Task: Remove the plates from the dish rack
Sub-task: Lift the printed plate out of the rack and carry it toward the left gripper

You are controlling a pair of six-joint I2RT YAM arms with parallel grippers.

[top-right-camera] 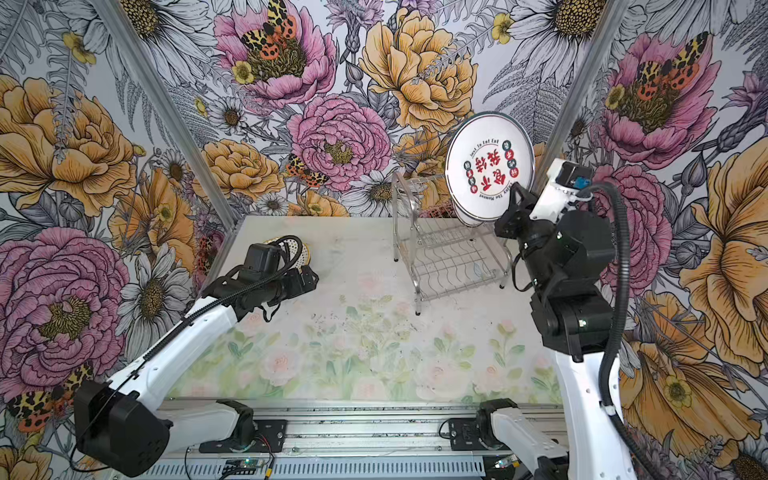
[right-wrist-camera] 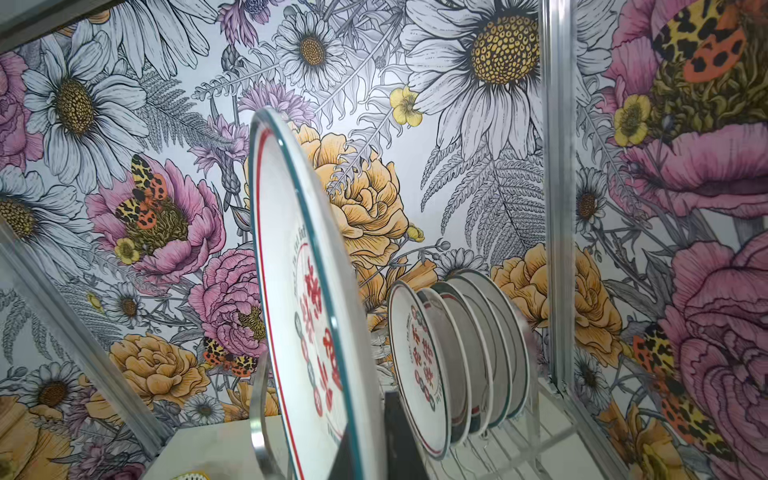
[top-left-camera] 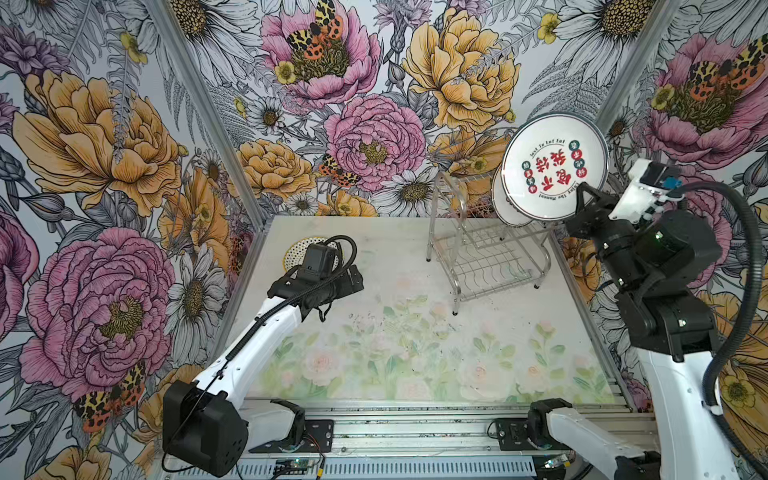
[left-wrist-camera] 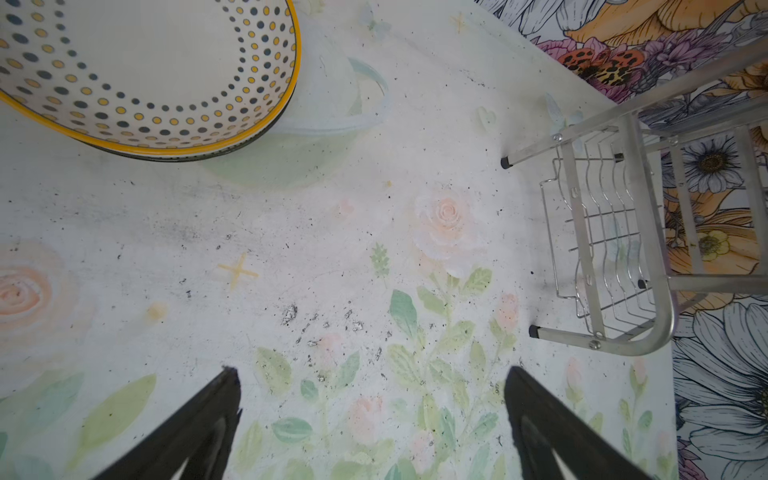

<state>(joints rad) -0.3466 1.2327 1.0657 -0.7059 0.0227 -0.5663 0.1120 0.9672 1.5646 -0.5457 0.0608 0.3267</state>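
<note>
My right gripper [top-left-camera: 584,194] clamps the red-lettered plate [top-left-camera: 555,166], held above the rack [top-left-camera: 490,266]; my left gripper [left-wrist-camera: 372,376] hangs with jaws apart over the table [left-wrist-camera: 291,249].

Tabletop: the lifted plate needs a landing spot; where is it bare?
Bare: the middle of the tabletop, between the dotted plates and the dish rack, plus the whole near strip. Crowded: the far right corner, with racked plates.

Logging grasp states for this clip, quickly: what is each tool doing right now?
Left tool: open, holding nothing.
Right tool: shut on the plate with red characters, held up over the dish rack.
</note>
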